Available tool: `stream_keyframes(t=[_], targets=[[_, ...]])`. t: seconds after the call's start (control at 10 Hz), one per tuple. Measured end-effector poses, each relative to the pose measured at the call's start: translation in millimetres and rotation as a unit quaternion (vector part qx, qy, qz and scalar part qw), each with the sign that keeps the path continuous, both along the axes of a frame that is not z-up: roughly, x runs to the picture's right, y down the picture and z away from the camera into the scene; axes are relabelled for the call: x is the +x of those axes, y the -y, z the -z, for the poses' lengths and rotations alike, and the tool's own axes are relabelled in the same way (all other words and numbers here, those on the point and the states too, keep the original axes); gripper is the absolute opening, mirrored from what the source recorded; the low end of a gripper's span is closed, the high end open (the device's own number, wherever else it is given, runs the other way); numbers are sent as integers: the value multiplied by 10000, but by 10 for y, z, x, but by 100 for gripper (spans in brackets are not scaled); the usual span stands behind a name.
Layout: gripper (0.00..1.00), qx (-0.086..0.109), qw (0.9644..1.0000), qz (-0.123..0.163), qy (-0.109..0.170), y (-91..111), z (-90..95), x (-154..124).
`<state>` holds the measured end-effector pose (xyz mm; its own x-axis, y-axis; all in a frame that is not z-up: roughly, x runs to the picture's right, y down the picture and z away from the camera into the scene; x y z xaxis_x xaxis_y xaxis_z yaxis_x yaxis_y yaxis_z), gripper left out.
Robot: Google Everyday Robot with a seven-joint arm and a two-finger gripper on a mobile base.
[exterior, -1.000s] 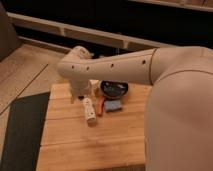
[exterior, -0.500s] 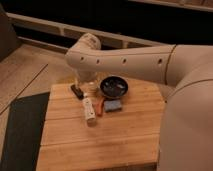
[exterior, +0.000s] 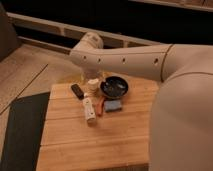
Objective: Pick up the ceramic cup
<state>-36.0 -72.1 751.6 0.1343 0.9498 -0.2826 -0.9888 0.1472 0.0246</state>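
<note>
The ceramic cup (exterior: 93, 84) is small and cream-beige. It stands upright at the far side of the wooden table (exterior: 100, 140), just left of the wide dark bowl (exterior: 114, 86). My gripper (exterior: 86, 74) hangs down from the end of the pale arm (exterior: 125, 60), just above and slightly left of the cup. The arm's wrist hides most of the gripper. A white bottle-like object (exterior: 89, 109) lies in front of the cup.
A small black object (exterior: 77, 90) lies left of the cup. A blue sponge (exterior: 113, 105) and a thin orange-red item (exterior: 101, 105) lie in front of the bowl. A dark mat (exterior: 22, 130) lies on the floor to the left. My body fills the right side.
The arm has risen and swung back towards the far edge of the table. The cup and the bowl now show from under it. The objects have not moved.
</note>
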Motion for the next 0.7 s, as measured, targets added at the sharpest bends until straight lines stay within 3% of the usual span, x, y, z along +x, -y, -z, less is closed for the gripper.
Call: stream_keyframes(t=[0.2,0.3,0.5,0.6,0.7], targets=[[65,303,9994,47,-162,335,-229,134],[65,444,9989,59,-139,511,-450,124],[65,435,9990,-38,38,565,-756,30],[65,325,9990,-221,210,507,-986,-28],[65,262,9988,-308,288,469,-1085,-47]])
